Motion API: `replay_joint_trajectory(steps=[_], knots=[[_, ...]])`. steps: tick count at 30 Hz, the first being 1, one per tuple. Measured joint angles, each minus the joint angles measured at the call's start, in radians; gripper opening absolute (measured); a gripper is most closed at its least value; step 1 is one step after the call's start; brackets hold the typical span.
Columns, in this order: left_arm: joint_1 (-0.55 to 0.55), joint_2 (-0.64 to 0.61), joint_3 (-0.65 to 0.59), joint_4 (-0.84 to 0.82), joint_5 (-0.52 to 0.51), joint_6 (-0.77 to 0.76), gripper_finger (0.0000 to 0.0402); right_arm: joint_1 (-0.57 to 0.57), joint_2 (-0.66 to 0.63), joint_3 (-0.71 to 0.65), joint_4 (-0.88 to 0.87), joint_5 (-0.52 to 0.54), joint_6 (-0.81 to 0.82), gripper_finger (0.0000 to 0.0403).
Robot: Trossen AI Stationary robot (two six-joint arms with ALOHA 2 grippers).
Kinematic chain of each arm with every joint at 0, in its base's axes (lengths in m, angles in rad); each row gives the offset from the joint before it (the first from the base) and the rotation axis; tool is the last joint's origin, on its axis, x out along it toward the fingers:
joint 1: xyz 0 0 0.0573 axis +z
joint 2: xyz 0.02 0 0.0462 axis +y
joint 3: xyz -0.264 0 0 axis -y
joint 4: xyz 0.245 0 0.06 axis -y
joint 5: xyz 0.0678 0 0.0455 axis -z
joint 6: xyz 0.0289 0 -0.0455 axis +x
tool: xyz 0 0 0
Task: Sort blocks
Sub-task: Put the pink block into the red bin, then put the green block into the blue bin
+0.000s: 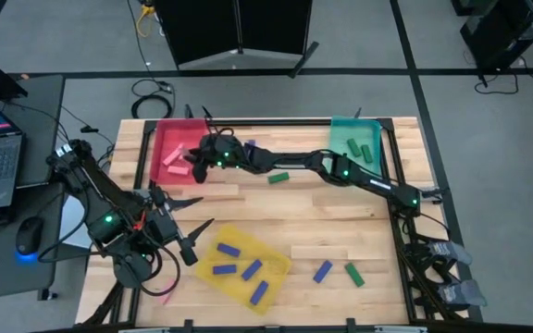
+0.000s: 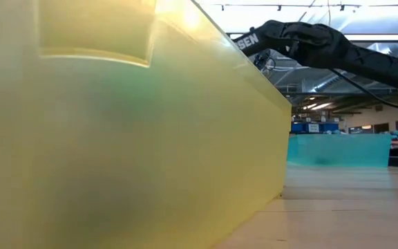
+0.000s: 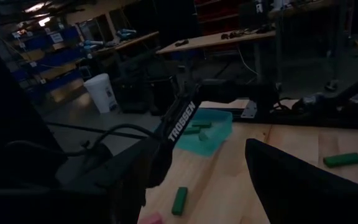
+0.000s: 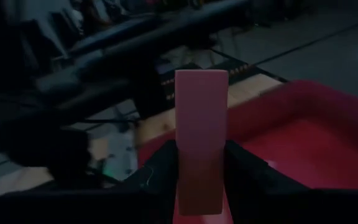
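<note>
Clamped between the right gripper's (image 4: 199, 180) two dark fingers (image 4: 160, 171), a pink block (image 4: 201, 134) stands upright, seen close in the right wrist view. From above, this gripper (image 1: 200, 154) hangs over the red tray (image 1: 167, 166) at the table's far left, where other pink blocks (image 1: 174, 158) lie. The left gripper (image 1: 195, 239) waits with its fingers spread apart near the table's left edge, beside the yellow tray (image 1: 280, 268), which holds four blue blocks (image 1: 227, 249). Green blocks (image 1: 353, 145) sit in the teal tray (image 1: 340, 125) at the far right. On the wooden table (image 1: 322, 217), one green block (image 1: 278, 177) lies under the right arm, while a blue block (image 1: 323, 270) and another green one (image 1: 353, 273) lie near the front.
</note>
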Motion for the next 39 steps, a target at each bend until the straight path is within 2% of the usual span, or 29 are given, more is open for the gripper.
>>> replay_joint_trajectory(steps=[4,10,14,17,21,26,29,31,34,39], knots=[[0.0,0.0,0.0,-0.002,0.0,-0.001,0.0268,-0.009,0.0,0.0,-0.007,0.004,0.02,0.0116],[0.0,0.0,0.0,-0.004,0.001,-0.02,0.0268,-0.009,-0.001,0.006,0.012,-0.03,-0.013,0.0246],[0.0,0.0,0.0,-0.004,0.001,-0.023,0.0268,-0.017,-0.005,0.006,0.053,-0.112,-0.009,0.0295],[0.0,0.0,0.0,-0.004,0.001,-0.041,0.0268,-0.028,-0.027,0.006,0.059,-0.151,-0.009,0.0302],[0.0,0.0,0.0,-0.005,0.024,-0.073,0.0268,-0.035,-0.065,0.006,0.069,-0.157,-0.01,0.0286],[-0.001,0.0,0.0,-0.008,0.048,-0.106,0.0268,-0.031,-0.112,-0.076,0.263,-0.201,0.014,0.0245],[-0.001,0.0,0.0,-0.016,0.051,-0.127,0.0268,-0.026,-0.168,-0.217,0.418,-0.216,0.039,0.0218],[-0.001,0.0,0.0,-0.032,0.054,-0.156,0.0268,-0.025,-0.227,-0.363,0.536,-0.24,0.058,0.02],[-0.001,0.0,-0.003,-0.086,0.07,-0.233,0.0268,-0.029,-0.353,-0.643,0.716,-0.245,0.059,0.0178],[0.039,0.0,-0.056,-0.171,0.132,-0.385,0.0268,-0.049,-0.631,-1.122,0.916,-0.155,-0.011,0.0149]])
